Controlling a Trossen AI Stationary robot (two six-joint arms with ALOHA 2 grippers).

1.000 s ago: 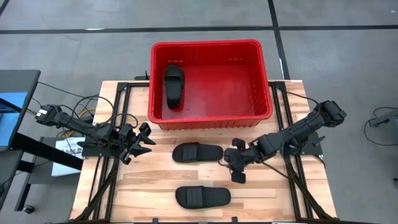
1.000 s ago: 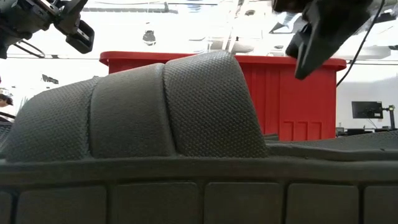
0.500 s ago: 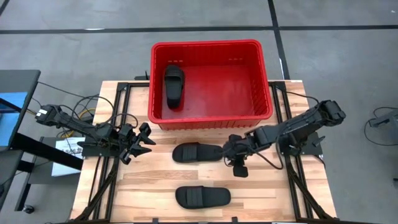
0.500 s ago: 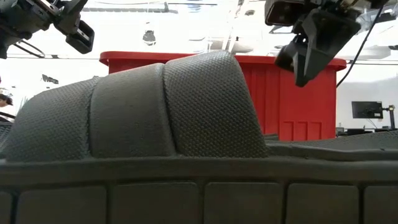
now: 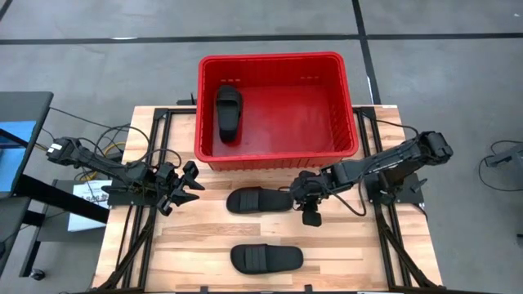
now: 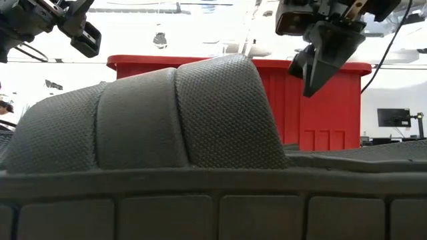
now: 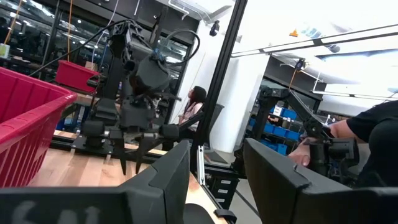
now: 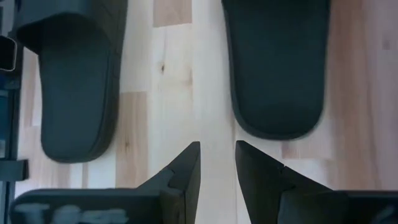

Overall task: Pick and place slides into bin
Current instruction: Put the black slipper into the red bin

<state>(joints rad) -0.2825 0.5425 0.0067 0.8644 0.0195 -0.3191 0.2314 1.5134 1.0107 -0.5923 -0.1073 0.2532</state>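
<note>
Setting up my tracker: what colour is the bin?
Bright red. The bin shows best in the high view, with one black slide inside.

— What is the desk (image 5: 204,237) like?
— Pale wooden planks on a black frame.
— And what lies on it?
— A red bin (image 5: 278,155) at the far edge, and two black slides: one (image 5: 259,200) just before the bin, one (image 5: 266,259) near the front edge.

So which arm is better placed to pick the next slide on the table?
Right. The right gripper hovers at the end of the nearer slide, fingers open; the left gripper waits farther away.
</note>
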